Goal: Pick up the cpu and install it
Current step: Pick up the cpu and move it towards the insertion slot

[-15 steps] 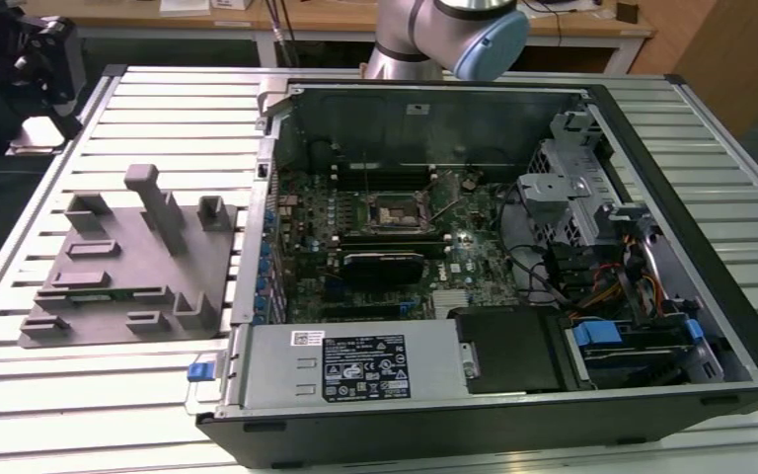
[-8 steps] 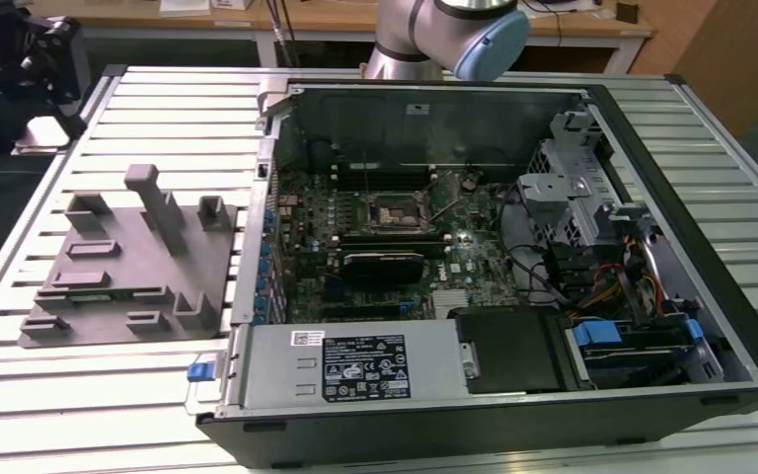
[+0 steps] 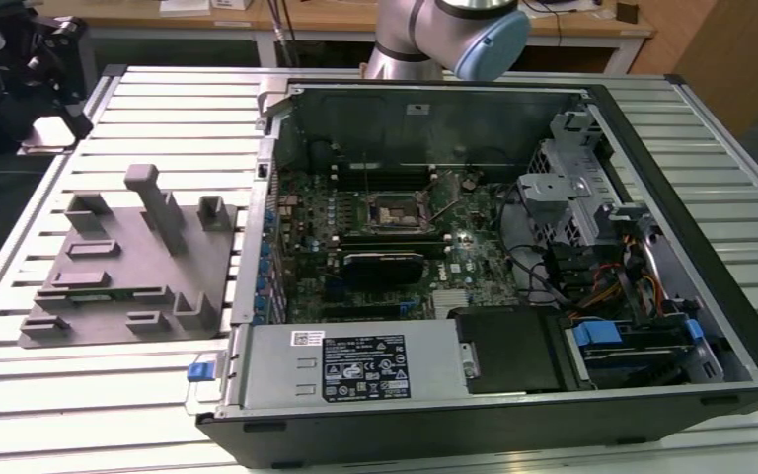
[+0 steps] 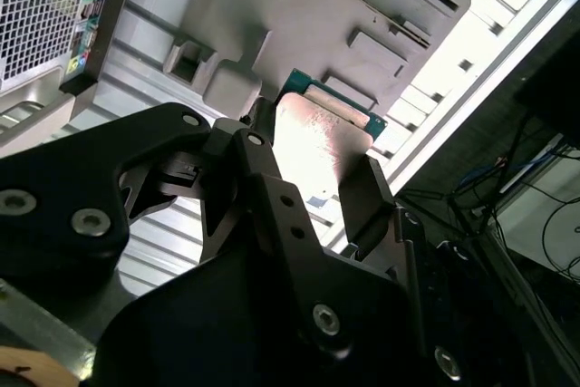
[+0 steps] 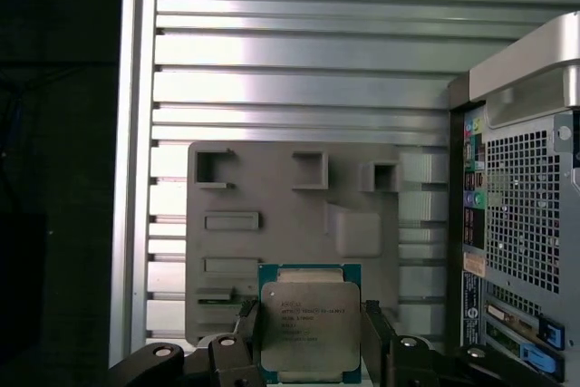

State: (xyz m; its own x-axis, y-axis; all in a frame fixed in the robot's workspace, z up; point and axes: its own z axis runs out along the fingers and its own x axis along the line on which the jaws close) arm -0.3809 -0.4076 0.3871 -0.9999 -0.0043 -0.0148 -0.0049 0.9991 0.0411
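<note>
Holds the small flat square cpu with pale silver metal top (image 5: 310,328), clamped by opposite edges in the black gripper (image 5: 310,337). Hangs above the grey moulded plastic fixture (image 5: 290,215) on the ribbed metal tabletop (image 5: 299,61), beside the open black computer case (image 5: 521,224). Best to keep it level, pressing on the edges only. Faces straight down; silver-and-blue arm (image 3: 445,35) beyond the case.

1. An open computer case (image 3: 485,427) lies on a slatted aluminium table (image 3: 155,109).
2. Inside it, the motherboard (image 3: 352,232) carries a CPU socket (image 3: 397,210) near its middle.
3. A power supply (image 3: 352,365) fills the case's near corner.
4. A grey plastic fixture (image 3: 115,267) with upright posts lies beside the case, on the exterior view's left.
5. The robot arm (image 3: 452,35) rises behind the case.
</note>
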